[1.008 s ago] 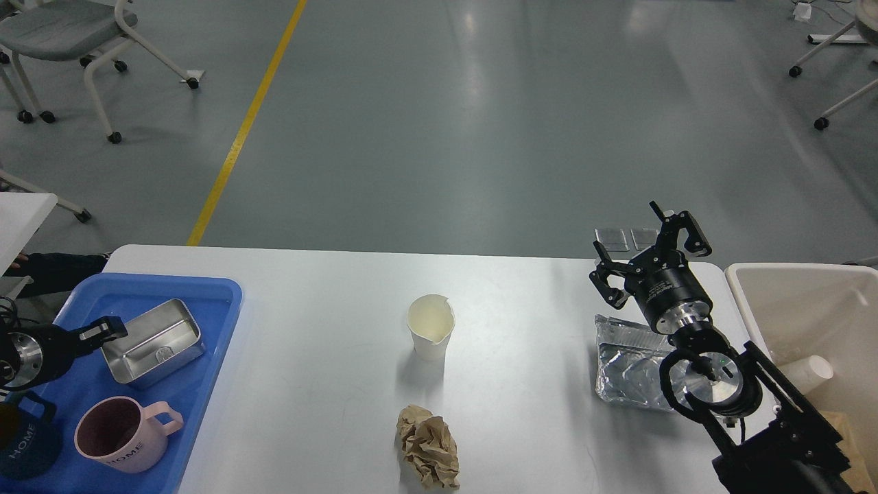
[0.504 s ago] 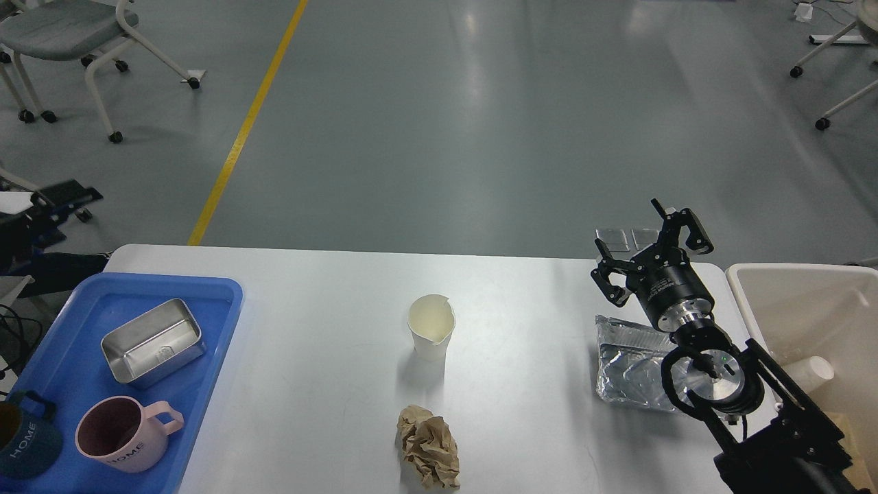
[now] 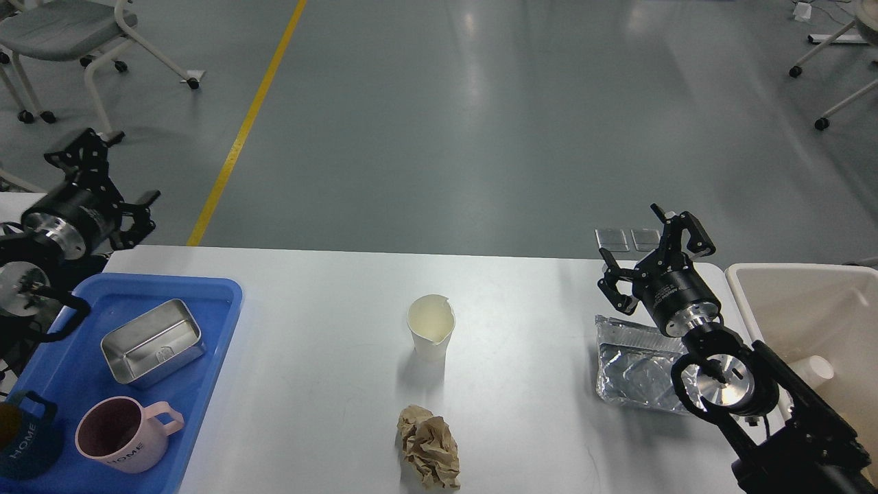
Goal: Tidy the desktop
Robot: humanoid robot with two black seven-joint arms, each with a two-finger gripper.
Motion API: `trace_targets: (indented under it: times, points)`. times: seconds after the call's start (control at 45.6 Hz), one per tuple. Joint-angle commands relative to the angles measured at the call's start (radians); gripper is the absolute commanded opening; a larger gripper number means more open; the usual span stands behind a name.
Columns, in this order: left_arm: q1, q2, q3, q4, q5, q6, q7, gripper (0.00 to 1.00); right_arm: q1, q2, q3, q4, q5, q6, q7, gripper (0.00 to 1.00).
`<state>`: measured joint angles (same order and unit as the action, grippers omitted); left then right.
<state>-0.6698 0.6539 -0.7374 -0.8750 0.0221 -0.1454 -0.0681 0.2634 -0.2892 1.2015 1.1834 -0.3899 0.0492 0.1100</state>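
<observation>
- desktop (image 3: 329, 329): white, rounded corners, spans the lower half of the frame from left to right.
- left gripper (image 3: 103, 171): raised at the upper left, above the far left corner of the desktop; fingers spread wide, nothing between them.
- right gripper (image 3: 655, 257): at centre right, above the far right part of the desktop; fingers spread apart, holding nothing.
- silver foil package (image 3: 634, 367): flat on the desktop at right, partly hidden by the right arm's wrist joint.
- white paper cup (image 3: 431, 326): upright at mid-desktop, rim notched, well apart from both grippers.
- crumpled brown paper (image 3: 429, 446): near the bottom edge, just below the cup in the frame.
- blue tray (image 3: 206, 322): lower left, on the desktop; holds a steel rectangular tin (image 3: 152, 341), a pink mug (image 3: 123, 433) and a dark blue mug (image 3: 24, 442) cut off by the left edge.
- writing: "home" legible on both mugs; small text on the right wrist too small to read.
- cream bin (image 3: 789, 302): right edge, beside the desktop; white cup (image 3: 813, 370) lying inside.
- floor beyond: yellow line (image 3: 247, 123) at upper left, wheeled chair (image 3: 68, 27) in the top left corner, two small clear items (image 3: 627, 239) just past the far edge, by the right gripper.
</observation>
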Motion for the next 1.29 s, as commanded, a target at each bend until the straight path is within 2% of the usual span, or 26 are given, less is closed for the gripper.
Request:
trace_targets:
  times: [0.0,0.153,0.285,0.438,0.504,0.592,0.701,0.855,0.921,1.03,1.074,1.096,1.184,1.271]
  points:
    - [0.062,-0.080,-0.077,-0.010,-0.010,0.000,-0.002,0.96,0.031,-0.102,-0.095,0.002,-0.133,0.001,-0.027,1.00]
    - [0.133,-0.171,-0.168,-0.019,-0.008,0.003,-0.002,0.96,0.102,-0.312,-0.281,0.002,-0.279,0.014,-0.067,1.00]
    - [0.145,-0.189,-0.188,-0.038,-0.008,0.000,-0.004,0.96,0.187,-0.455,-0.414,-0.010,-0.330,0.061,-0.063,1.00]
    - [0.150,-0.201,-0.198,-0.038,-0.010,0.001,-0.005,0.96,0.194,-0.527,-0.439,0.001,-0.337,0.113,-0.061,1.00]
    - [0.157,-0.215,-0.255,-0.041,-0.010,0.003,-0.005,0.96,0.189,-0.571,-0.441,0.002,-0.343,0.190,-0.059,1.00]
    - [0.202,-0.258,-0.342,-0.053,-0.010,0.006,-0.010,0.96,0.192,-0.593,-0.441,0.001,-0.365,0.231,-0.059,1.00]
    - [0.269,-0.292,-0.442,-0.120,-0.008,0.016,-0.010,0.96,0.194,-0.639,-0.447,0.004,-0.525,0.236,-0.058,1.00]
    - [0.340,-0.312,-0.468,-0.176,-0.004,0.035,-0.016,0.96,0.198,-0.694,-0.444,0.016,-0.783,0.230,-0.030,1.00]
    - [0.351,-0.313,-0.479,-0.180,-0.004,0.035,-0.059,0.96,0.191,-0.741,-0.444,0.041,-0.862,0.230,-0.023,1.00]
    - [0.371,-0.315,-0.487,-0.185,-0.005,0.023,-0.212,0.96,0.169,-0.807,-0.454,0.140,-0.934,0.229,-0.020,1.00]
    - [0.377,-0.316,-0.484,-0.187,-0.005,0.021,-0.257,0.96,0.152,-0.838,-0.459,0.183,-0.946,0.227,-0.020,1.00]
    - [0.381,-0.316,-0.484,-0.190,-0.007,0.020,-0.265,0.96,0.143,-0.860,-0.461,0.209,-0.949,0.225,-0.021,1.00]
    - [0.397,-0.318,-0.470,-0.210,-0.007,0.015,-0.251,0.96,0.106,-0.942,-0.462,0.294,-0.966,0.193,-0.026,1.00]
    - [0.417,-0.316,-0.462,-0.214,-0.008,-0.023,-0.249,0.96,0.044,-1.024,-0.465,0.344,-0.992,0.079,-0.029,1.00]
